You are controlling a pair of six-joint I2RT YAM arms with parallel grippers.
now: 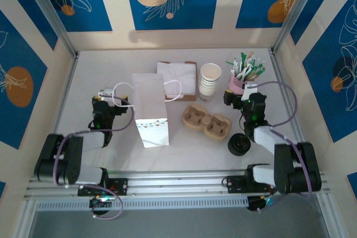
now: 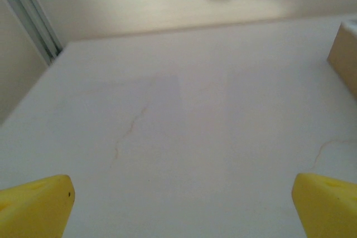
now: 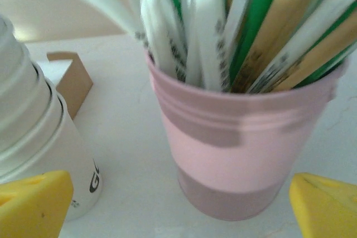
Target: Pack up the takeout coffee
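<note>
The takeout coffee point(image 1: 240, 145), a small dark cup with a round black lid, stands on the table near the front right, just left of my right forearm. My right gripper point(image 1: 239, 97) is farther back than the cup. It is open point(image 3: 178, 209), its yellow fingertips point(image 3: 33, 202) wide apart, and it faces a pink cup of stirrers point(image 3: 245, 149) with nothing held. My left gripper point(image 1: 105, 96) stands left of the white paper bag point(image 1: 149, 110). It is open point(image 2: 178, 211) over bare table, with nothing between its fingers.
A brown pulp cup carrier point(image 1: 206, 121) lies between the bag and the coffee. Behind it stand a stack of white paper cups point(image 1: 210, 80) point(image 3: 28, 132), a cardboard napkin box point(image 1: 178, 75) point(image 2: 345, 57) and the pink cup point(image 1: 240, 82). Walls close in on three sides.
</note>
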